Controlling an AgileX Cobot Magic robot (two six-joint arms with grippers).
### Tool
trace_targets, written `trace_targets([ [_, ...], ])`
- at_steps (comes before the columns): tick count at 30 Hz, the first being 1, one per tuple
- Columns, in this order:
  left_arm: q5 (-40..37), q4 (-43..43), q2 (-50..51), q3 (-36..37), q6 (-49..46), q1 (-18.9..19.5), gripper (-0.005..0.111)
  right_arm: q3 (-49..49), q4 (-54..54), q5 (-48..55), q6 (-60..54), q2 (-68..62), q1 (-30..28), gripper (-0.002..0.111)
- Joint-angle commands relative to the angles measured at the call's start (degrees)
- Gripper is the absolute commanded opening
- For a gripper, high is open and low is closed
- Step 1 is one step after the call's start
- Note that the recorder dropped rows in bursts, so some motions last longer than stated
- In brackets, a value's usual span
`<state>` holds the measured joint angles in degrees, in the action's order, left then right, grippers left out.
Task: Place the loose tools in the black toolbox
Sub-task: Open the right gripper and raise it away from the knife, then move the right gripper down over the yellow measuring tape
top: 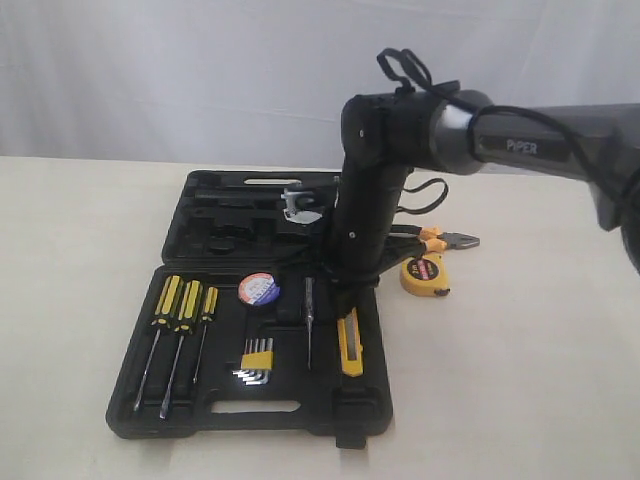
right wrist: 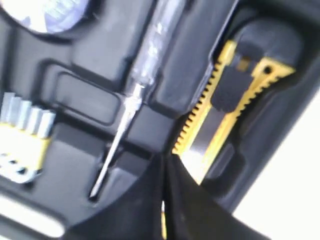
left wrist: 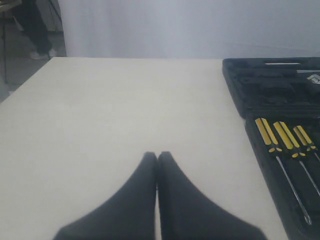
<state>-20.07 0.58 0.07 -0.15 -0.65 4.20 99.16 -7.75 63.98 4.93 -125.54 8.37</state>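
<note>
The pale desk [top: 520, 380] carries the black toolbox [top: 200, 420], which lies open and flat, one half nearer me and one farther back. The right arm [top: 370, 200] bends down over the box's right side and blocks part of it. Its right jaws are pressed together, tips over the near half right by the knife; I cannot tell whether they touch it. The left jaws are also together, held over bare desk to the left of the box.

Three screwdrivers [top: 180, 320] sit side by side in the left of the near half. A thin clear-handled driver [top: 309, 320] lies in a slot near the middle. The knife [top: 350, 345] rests in its recess at the right edge of that same half, yellow with a black slider. The pliers [top: 445, 240] lie out on the desk just right of the box, partly behind the arm. The tape measure [top: 425, 275] sits on the desk just beside them, on the nearer side. The tape roll [top: 259, 290] lies inside the near half, label up. The hex keys [top: 257, 360] sit below it in their yellow holder.
</note>
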Motion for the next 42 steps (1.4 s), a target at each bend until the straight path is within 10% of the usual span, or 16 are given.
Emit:
trace_targets([
  [1,0.5,-0.6,-0.1,0.1,0.2,-0.3,0.0,0.1,0.8,0.6,-1.3,4.5,-0.2,0.0],
  [28,0.5,-0.6,-0.1,0.1,0.2,-0.3,0.0,0.5,4.6,5.0,-2.9,12.1,-14.9,0.0],
  [42,0.5,-0.6,-0.1,0.1,0.2,-0.3,0.0,18.6,-0.9,6.0,-4.3,-4.2,-17.2,0.0],
])
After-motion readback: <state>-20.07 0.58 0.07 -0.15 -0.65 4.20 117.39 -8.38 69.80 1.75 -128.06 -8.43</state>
